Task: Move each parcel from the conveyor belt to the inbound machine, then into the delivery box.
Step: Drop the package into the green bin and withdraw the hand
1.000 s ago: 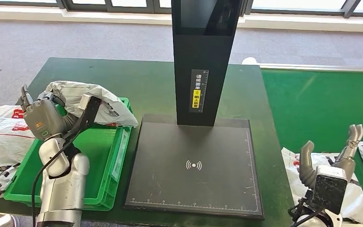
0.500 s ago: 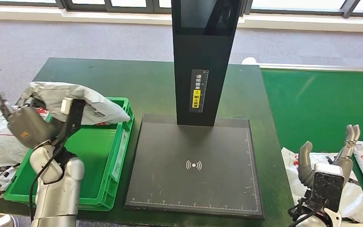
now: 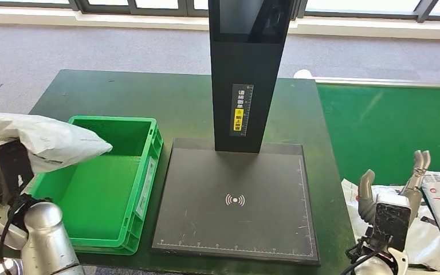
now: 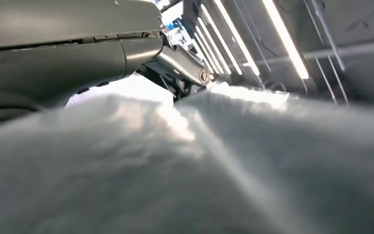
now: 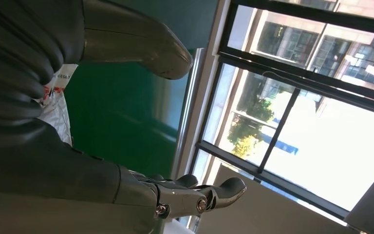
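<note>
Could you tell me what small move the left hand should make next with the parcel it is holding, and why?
Probably carry the grey parcel rightward over the green crate and lower it. The left hand grips the parcel raised at the crate's left edge, mostly outside it, so letting go now would likely drop it beside the crate. The right hand is open above the belt's parcels.

Bright daylight floods in through the windows (image 5: 292,97). The ceiling strip lights (image 4: 282,39) glare. The parcel (image 4: 185,165) is blurred, out of focus.
</note>
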Tool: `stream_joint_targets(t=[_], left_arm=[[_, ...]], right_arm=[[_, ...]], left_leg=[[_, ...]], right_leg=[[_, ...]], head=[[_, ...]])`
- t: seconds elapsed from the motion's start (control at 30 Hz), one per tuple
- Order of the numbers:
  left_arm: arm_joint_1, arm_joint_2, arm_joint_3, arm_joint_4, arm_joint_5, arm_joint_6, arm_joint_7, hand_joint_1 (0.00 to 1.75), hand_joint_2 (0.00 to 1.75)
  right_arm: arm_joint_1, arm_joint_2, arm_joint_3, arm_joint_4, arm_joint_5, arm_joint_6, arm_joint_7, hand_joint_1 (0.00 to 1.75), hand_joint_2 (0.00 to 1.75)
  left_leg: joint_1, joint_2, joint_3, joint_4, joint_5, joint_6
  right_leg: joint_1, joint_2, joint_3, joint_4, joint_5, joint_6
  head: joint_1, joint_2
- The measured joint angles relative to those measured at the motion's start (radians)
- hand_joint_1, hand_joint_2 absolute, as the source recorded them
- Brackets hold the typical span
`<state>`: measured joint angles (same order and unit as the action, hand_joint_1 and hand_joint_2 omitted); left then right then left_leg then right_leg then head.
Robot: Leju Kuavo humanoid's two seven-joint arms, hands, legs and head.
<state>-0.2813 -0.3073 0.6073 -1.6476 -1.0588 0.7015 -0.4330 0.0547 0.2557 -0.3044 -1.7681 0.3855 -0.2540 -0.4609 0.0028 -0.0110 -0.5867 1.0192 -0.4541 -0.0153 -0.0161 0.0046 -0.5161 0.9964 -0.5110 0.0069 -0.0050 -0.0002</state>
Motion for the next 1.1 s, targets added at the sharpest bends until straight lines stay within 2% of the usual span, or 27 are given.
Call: stream_joint_targets(t=[0.07, 0.2, 0.4, 0.8, 1.1], left_arm=[[-0.005, -0.008, 0.022, -0.011, 0.028, 0.0, -0.041, 0.0, 1.75], [-0.017, -0.019, 0.038, -0.023, -0.003, 0.0, -0.055, 0.0, 0.0], [-0.02, -0.028, 0.039, -0.036, -0.063, 0.0, -0.036, 0.0, 0.0], [-0.02, -0.031, 0.038, -0.041, -0.083, 0.0, -0.033, 0.0, 0.0], [-0.022, -0.031, 0.038, -0.04, -0.082, 0.0, -0.059, 0.0, 0.0]], right_arm=[[0.0, 0.0, 0.0, 0.007, -0.003, -0.001, -0.001, 0.0, 1.75], [0.002, 0.0, 0.0, 0.017, -0.011, -0.007, -0.006, 0.0, 1.75], [0.011, 0.0, 0.0, 0.019, -0.018, -0.015, -0.008, 0.0, 1.75], [0.013, 0.0, 0.0, 0.027, -0.019, -0.017, -0.009, 0.0, 1.75], [0.011, 0.0, 0.0, 0.035, -0.019, -0.019, -0.009, 0.0, 1.75]], left_leg=[[0.0, -0.001, 0.0, 0.0, 0.0, 0.0], [0.0, 0.0, 0.0, 0.0, 0.0, 0.0], [0.0, 0.0, 0.0, 0.0, 0.0, 0.0], [0.0, 0.0, 0.0, 0.0, 0.0, 0.0], [0.0, 0.0, 0.0, 0.0, 0.0, 0.0]], right_leg=[[0.0, 0.0, 0.0, 0.0, 0.0, 0.0], [0.0, 0.0, 0.0, 0.0, 0.0, 0.0], [0.0, 0.0, 0.0, 0.0, 0.0, 0.0], [0.0, 0.0, 0.0, 0.0, 0.0, 0.0], [0.0, 0.0, 0.0, 0.0, 0.0, 0.0]], head=[[0.0, 0.0], [0.0, 0.0], [0.0, 0.0], [0.0, 0.0], [0.0, 0.0]])
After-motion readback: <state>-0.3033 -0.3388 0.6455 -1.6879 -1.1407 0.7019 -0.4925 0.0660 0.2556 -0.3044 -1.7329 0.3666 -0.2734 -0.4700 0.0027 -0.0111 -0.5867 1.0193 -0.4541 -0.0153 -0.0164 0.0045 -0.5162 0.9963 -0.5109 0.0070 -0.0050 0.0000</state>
